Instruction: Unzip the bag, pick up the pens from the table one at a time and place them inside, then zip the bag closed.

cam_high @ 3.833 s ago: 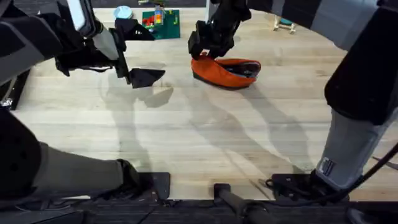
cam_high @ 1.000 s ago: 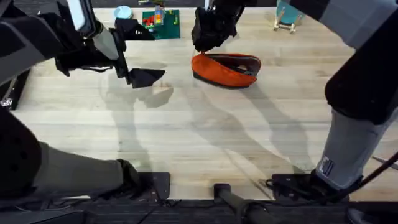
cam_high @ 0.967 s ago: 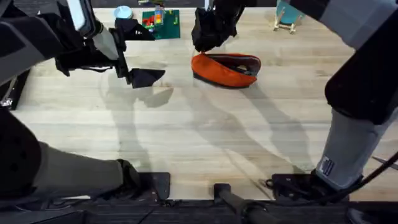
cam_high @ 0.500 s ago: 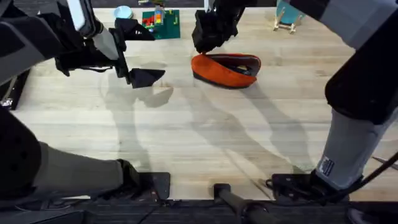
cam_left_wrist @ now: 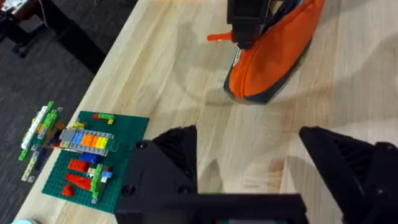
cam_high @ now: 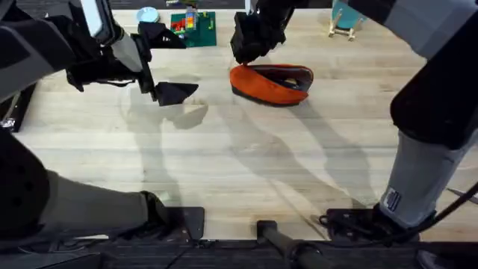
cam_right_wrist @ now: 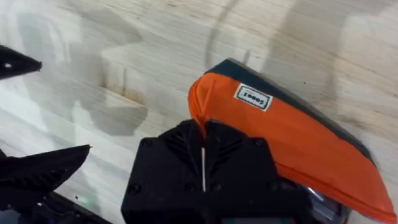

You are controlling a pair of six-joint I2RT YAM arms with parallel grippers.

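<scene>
Small oblong orange fabric pouch with dark grey underside (cam_high: 270,84): lying on the light wooden plank table (cam_high: 246,157), far centre, its top partly gaping. Right black two-finger gripper (cam_high: 250,46): over the pouch's left end, fingers clenched on an orange fabric tab (cam_right_wrist: 196,109) there. Left black gripper (cam_left_wrist: 249,155): released, fingers spread, above the table well left of the pouch. Green brick baseplate (cam_left_wrist: 87,158): far edge.
</scene>
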